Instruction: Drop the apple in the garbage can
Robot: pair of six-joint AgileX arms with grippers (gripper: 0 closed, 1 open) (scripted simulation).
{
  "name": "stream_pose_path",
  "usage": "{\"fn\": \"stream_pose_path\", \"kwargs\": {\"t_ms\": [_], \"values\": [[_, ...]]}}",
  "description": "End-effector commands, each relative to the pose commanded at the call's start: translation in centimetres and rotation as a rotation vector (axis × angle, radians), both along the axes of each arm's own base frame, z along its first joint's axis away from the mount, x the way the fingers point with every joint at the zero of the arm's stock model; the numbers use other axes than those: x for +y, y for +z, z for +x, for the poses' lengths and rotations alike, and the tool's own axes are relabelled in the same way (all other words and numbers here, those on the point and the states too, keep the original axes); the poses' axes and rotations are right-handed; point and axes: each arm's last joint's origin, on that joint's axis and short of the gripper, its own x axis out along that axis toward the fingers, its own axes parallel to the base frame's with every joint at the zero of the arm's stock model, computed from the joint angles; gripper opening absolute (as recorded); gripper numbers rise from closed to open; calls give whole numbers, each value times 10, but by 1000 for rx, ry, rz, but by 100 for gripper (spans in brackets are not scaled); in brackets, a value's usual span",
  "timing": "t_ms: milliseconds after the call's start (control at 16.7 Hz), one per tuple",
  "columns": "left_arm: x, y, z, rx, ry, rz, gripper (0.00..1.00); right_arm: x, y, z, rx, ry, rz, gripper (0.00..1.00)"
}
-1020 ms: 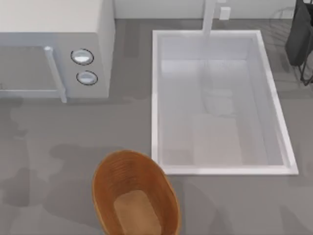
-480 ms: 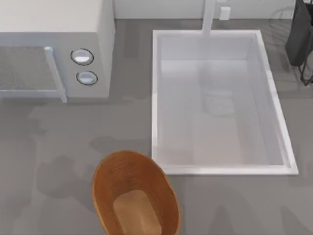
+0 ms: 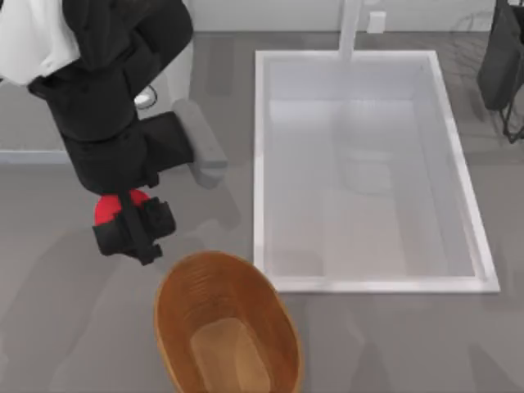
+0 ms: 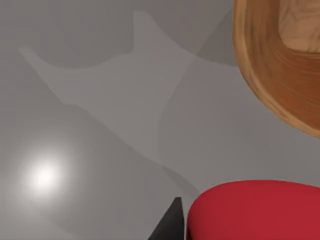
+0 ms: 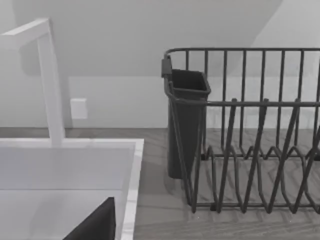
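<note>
Grey counter carries the sink and the can. Above it, just left of the can's rim, the left gripper is clamped on the apple.

Your left AgileX arm: black body, white upper part

In the top view you see the left arm as thick, rounded black segments with a matte surface, and a white shell part at the upper left corner. A light grey, rounded block sticks out from its side. The left gripper is black too, built from blocky, angular pieces with straight edges. In the left wrist view you see one dark, pointed fingertip of it. In the right wrist view a flat black wedge of the right gripper shows.
</note>
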Motion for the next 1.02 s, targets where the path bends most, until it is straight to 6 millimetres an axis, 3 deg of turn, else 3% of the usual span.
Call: {"fn": "stream_pose_path", "kwargs": {"t_ms": [180, 360, 780, 1020], "values": [[-53, 3, -39, -9, -239, -9, 0, 0, 0, 0, 0, 0, 0, 100], [-78, 7, -67, -26, -373, -20, 0, 0, 0, 0, 0, 0, 0, 100], [-83, 6, -72, -27, -400, -20, 0, 0, 0, 0, 0, 0, 0, 100], [-84, -21, -71, -32, -401, -24, 0, 0, 0, 0, 0, 0, 0, 100]]}}
